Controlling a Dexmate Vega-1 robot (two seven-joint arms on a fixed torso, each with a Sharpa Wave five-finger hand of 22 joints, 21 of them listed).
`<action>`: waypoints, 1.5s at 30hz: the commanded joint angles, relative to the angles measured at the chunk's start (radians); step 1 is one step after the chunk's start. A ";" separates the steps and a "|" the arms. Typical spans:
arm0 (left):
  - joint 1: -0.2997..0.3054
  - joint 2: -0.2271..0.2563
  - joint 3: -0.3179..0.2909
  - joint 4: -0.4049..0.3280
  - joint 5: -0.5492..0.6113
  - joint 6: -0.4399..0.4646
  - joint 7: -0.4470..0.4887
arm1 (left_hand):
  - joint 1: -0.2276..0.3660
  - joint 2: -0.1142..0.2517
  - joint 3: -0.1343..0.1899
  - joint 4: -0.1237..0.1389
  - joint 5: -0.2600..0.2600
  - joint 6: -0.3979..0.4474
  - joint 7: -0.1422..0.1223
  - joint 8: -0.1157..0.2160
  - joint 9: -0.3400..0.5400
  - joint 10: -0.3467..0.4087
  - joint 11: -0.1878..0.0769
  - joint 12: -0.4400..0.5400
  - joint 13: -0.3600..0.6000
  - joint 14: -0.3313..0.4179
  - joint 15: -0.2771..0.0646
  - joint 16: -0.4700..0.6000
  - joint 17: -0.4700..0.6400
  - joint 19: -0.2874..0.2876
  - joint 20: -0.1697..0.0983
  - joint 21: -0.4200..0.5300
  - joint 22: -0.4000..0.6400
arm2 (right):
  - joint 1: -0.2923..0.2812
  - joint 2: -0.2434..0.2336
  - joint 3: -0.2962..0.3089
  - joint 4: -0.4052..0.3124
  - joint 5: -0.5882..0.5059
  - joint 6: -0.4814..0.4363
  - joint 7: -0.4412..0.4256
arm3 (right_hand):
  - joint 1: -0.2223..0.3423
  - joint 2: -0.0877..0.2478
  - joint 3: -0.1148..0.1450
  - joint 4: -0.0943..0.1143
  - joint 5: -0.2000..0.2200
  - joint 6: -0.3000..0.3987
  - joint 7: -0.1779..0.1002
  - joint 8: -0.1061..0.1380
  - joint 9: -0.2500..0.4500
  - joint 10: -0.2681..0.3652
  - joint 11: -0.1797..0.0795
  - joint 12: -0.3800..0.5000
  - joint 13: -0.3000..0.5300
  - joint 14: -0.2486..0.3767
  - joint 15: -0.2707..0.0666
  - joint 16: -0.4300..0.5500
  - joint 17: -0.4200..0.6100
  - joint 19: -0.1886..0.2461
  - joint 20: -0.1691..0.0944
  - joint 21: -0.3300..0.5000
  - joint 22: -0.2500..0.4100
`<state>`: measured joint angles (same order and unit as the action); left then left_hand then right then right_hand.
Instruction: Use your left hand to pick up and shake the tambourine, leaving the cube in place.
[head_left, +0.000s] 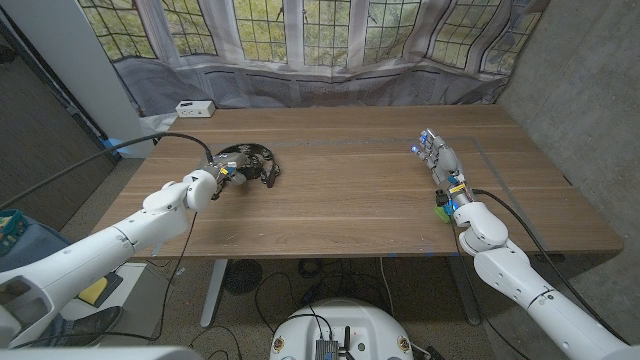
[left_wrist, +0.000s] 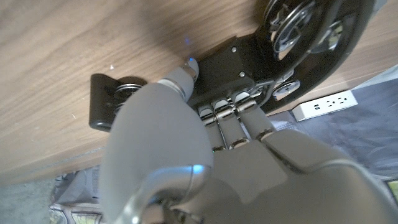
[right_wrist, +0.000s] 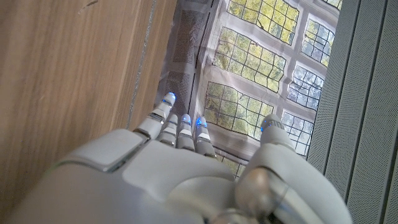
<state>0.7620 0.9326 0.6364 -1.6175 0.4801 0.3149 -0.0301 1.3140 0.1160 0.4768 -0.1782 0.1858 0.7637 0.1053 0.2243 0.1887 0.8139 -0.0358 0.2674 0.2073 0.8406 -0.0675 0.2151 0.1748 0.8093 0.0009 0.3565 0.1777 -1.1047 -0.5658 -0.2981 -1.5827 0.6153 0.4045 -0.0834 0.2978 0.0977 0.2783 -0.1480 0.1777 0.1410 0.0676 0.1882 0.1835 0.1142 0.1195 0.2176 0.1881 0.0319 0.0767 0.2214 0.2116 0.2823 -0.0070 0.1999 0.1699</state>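
Note:
The black half-moon tambourine (head_left: 256, 162) with metal jingles is at the table's left side. My left hand (head_left: 222, 181) grips its near edge. In the left wrist view my thumb presses on the black frame (left_wrist: 230, 59) and my fingers (left_wrist: 233, 121) curl around its rim. Whether it is off the wood I cannot tell. My right hand (head_left: 438, 157) stands on the right side of the table with fingers straight and apart, holding nothing; the hand (right_wrist: 186, 168) points toward the window. A small green thing (head_left: 441, 210), perhaps the cube, sits by my right wrist, partly hidden.
A white power strip (head_left: 194, 108) lies at the table's far left corner, also seen as the strip (left_wrist: 323, 106) past the tambourine. A black cable (head_left: 170, 140) runs to my left arm. Curtained windows stand behind the wooden table (head_left: 350, 190).

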 joint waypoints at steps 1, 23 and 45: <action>0.002 -0.018 -0.010 0.015 -0.124 -0.008 0.036 | 0.039 0.020 0.027 0.006 0.008 0.073 -0.005 0.015 0.007 0.060 -0.008 0.013 0.003 0.089 -0.042 0.007 0.002 0.095 0.004 0.028 0.004 | -0.021 -0.008 0.014 -0.015 0.001 0.005 -0.010 | 0.007 -0.002 0.002 0.006 0.002 -0.002 0.001 0.001 0.005 0.003 -0.004 -0.004 0.006 0.004 0.007 -0.002 0.004 0.001 0.008 -0.003 0.002; 0.050 0.077 -0.052 -0.190 -0.101 0.141 0.044 | 0.060 0.012 0.064 0.004 0.014 0.216 -0.017 0.038 0.013 0.164 -0.022 0.037 0.031 0.203 -0.060 0.004 0.002 0.143 -0.014 0.053 0.005 | -0.002 0.000 0.008 0.009 0.022 0.013 0.024 | 0.007 -0.001 0.001 0.008 0.002 -0.001 0.027 0.002 0.005 0.008 -0.001 -0.003 0.007 0.008 0.006 -0.002 0.006 0.004 0.006 -0.003 0.002; 0.070 0.134 -0.093 -0.370 -0.056 0.244 0.024 | 0.048 0.015 0.070 0.012 0.016 0.226 -0.029 0.031 0.017 0.170 -0.035 0.040 0.050 0.213 -0.071 -0.006 0.002 0.135 -0.019 0.053 0.005 | -0.018 -0.006 0.015 -0.017 -0.006 0.022 -0.003 | 0.007 0.000 -0.001 0.009 0.002 0.005 0.030 0.004 0.005 0.014 0.000 -0.001 0.007 0.013 0.006 -0.001 0.007 0.008 0.005 -0.003 0.002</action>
<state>0.8201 1.0356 0.5595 -1.8821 0.3786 0.4722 0.0143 1.3412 0.0888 0.5114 -0.1906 0.1936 0.9616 0.0610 0.2579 0.2027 0.9620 -0.0562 0.3042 0.2530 0.9824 -0.0649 0.2120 0.1750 0.8886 -0.0211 0.4027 0.1796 -1.1115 -0.5628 -0.2892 -1.5809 0.6340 0.4226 -0.0689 0.2978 0.0977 0.2741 -0.1438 0.1777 0.1410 0.0967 0.1882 0.1835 0.1216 0.1197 0.2177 0.1931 0.0375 0.0822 0.2214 0.2164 0.2822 0.0003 0.2000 0.1698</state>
